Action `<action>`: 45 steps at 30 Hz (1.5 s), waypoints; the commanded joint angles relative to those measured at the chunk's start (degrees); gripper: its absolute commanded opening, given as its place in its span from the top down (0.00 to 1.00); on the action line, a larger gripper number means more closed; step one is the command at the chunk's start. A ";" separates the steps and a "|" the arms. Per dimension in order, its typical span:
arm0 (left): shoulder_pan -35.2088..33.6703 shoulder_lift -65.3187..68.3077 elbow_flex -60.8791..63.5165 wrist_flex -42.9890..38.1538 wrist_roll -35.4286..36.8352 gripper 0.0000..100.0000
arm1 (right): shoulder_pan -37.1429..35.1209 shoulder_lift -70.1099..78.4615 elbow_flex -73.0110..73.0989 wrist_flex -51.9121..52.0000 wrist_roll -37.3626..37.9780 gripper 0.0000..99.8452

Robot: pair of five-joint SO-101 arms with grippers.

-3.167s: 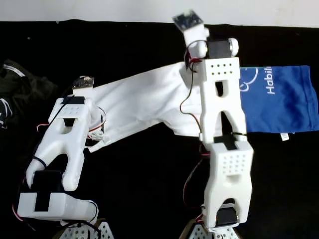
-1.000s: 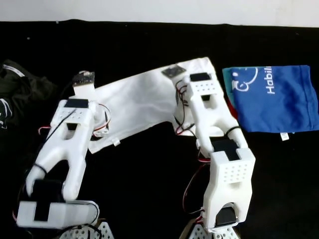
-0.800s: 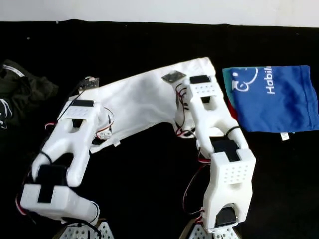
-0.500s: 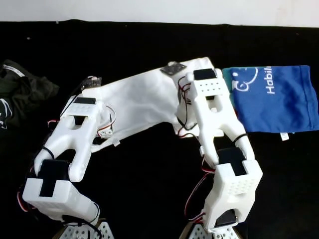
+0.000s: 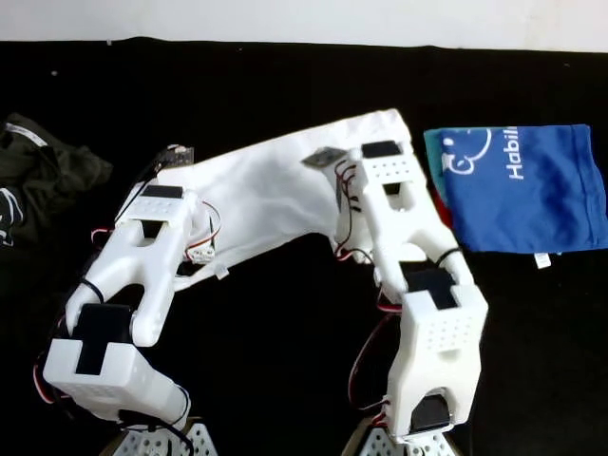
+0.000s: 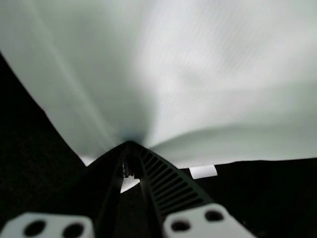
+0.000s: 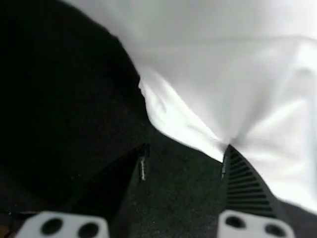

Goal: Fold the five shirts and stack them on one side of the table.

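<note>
Clothing is lying bunched in a dark heap (image 5: 43, 176) at the 9 o'clock edge of the table (image 5: 285, 361), well apart from the arms; I am judging it to be shirts waiting their turn.

Next along, the left gripper (image 6: 130, 145) is pinching the white shirt (image 5: 275, 195) near its lower-left end. Its jaws are closed together and the cloth is puckering where they meet.

The white shirt itself is lying across the middle of the table in a long band. Its long axis is running from about 8 o'clock by the left arm up to about 2 o'clock past the right arm.

The right gripper (image 7: 185, 153) is hanging with its jaws wide apart and holding nothing. One fingertip is touching the shirt's near hem, and the cloth is spreading away toward 12 o'clock from it. I am reading this as the relation that matters: the right arm is the nearer one to that hem and needs to close on it before both ends can be carried over together.

At 3 o'clock from the right arm, a folded blue shirt (image 5: 532, 185) is lying on a teal shirt (image 5: 434, 152), just beside the white shirt's upper end. I am taking that as the stack.
</note>
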 commanded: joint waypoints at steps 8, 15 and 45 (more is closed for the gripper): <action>0.40 0.40 -1.27 -0.79 0.35 0.99 | 1.98 7.96 -2.42 -10.24 0.70 0.77; 0.40 0.40 -1.27 -0.79 0.35 0.99 | 2.15 9.01 -4.18 -12.00 0.79 1.00; 0.40 0.40 -1.27 -0.79 0.35 0.99 | 3.82 19.03 -46.90 -16.13 -1.67 0.99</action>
